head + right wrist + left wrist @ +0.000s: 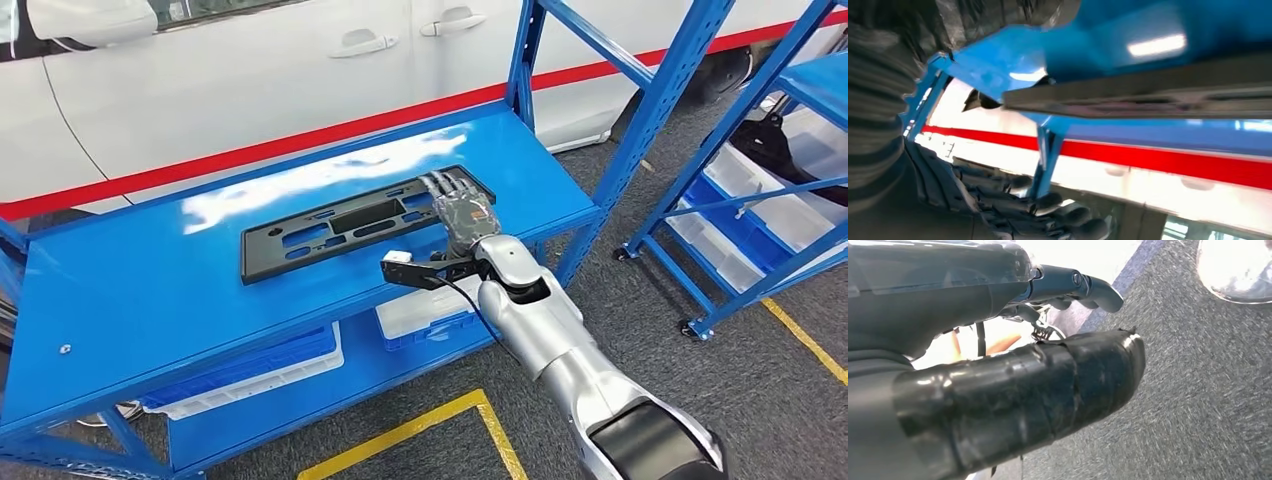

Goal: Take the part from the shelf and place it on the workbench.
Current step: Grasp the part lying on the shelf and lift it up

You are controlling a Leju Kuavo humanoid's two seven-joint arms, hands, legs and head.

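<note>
The black flat part [365, 222] lies on the top board of the blue shelf [120, 300], toward its right half, long side running left to right. The right hand [462, 213] rests over the part's right end, fingers stretched across the top face; the right wrist view shows the part's edge just beside the thumb, with the dark fingers [1048, 202] apart from it. So the grasp looks like the step in hand, and I judge it not yet made: the hand seems released, fingers extended rather than clamped. The next move calls for closing thumb and fingers on that right end, then lifting level, since the part is long and thin and would droop or swing from a one-end hold.

The left hand [1013, 390] hangs over grey floor, fingers open with nothing in them.

Around: a white car [250, 90] behind the shelf, white bins [425, 310] on the lower board, a second blue rack [760, 200] at right. The shelf's right upright post [650, 120] stands near the hand and could catch the part as it swings out.
</note>
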